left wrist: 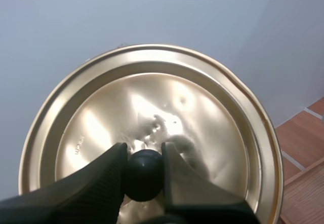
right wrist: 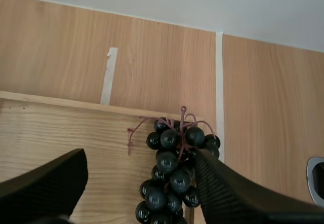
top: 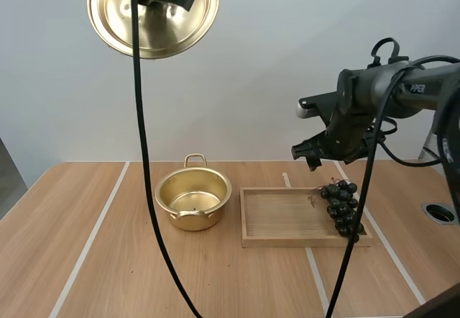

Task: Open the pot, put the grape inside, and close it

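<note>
The left tool (left wrist: 144,165) is clamped on the black knob (left wrist: 144,177) of the golden lid (left wrist: 152,107). Its ribbed fingers (left wrist: 91,183) press the knob from both sides, and the lid's top face is turned towards them. The tool holds the lid high in the air, far above the desk (top: 72,260) and touching nothing else.

The right tool (top: 310,157) has its fingers spread wide apart and holds nothing. It hangs above the desk, tilted downward. The bunch of grapes (top: 341,206) lies below it and clear of its fingertips. In the right wrist view the dark bunch with its reddish stem sits in the gap between the two fingers, closer to one of them. The grapes rest in the wooden tray (top: 277,217), at the end under this tool.

The open golden pot (top: 194,217) stands uncovered on the desk just beside the tray's far end, well away from the right tool and far below the lifted lid.
</note>
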{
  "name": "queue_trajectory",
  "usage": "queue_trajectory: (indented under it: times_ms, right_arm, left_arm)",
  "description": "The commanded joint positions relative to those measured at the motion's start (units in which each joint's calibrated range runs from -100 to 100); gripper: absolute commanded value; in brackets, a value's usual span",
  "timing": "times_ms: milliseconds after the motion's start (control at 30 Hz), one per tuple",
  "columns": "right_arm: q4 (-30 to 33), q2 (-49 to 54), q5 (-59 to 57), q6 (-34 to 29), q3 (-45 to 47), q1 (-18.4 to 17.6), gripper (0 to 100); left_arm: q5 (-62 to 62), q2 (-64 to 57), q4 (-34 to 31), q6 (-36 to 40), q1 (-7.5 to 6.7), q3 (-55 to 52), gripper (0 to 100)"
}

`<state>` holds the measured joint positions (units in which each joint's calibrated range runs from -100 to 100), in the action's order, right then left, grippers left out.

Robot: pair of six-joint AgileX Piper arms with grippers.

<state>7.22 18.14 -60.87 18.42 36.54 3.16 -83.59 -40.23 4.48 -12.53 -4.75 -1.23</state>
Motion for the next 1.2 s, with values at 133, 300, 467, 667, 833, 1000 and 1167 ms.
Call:
queue_trajectory:
  times_ms: [133, 300, 467, 667, 833, 1000, 1167]
  right_arm:
    - [1.6, -1.8, -0.1, -1.6, -0.3, 2.1, 100]
    - [1.4, -2.5, 0.3, -1.4, -0.3, 2.2, 100]
    - [1.5, -6.5, 1.8, -1.4, -0.3, 2.2, 100]
    - [1.5, -11.3, 3.2, -1.4, -0.3, 2.3, 100]
    - [3.5, -13.4, 6.0, -2.6, -0.3, 2.4, 100]
    - [6.1, -14.9, 7.4, -4.3, -0.3, 2.4, 100]
    - [6.8, -15.2, 7.6, -5.0, -0.3, 2.4, 100]
  left_arm:
    - [0.2, -0.6, -0.1, 0.6, -0.15, 0.4, 0]
    - [0.2, -0.6, 0.0, 0.6, -0.15, 0.4, 0]
    - [0.2, -0.6, 0.0, 0.6, -0.15, 0.4, 0]
    - [0.2, -0.6, 0.0, 0.6, -0.15, 0.4, 0]
    - [0.2, -0.6, 0.0, 0.6, -0.15, 0.4, 0]
    - [0.2, -0.6, 0.0, 0.6, -0.15, 0.4, 0]
    - [0.2, -0.6, 0.0, 0.6, -0.15, 0.4, 0]
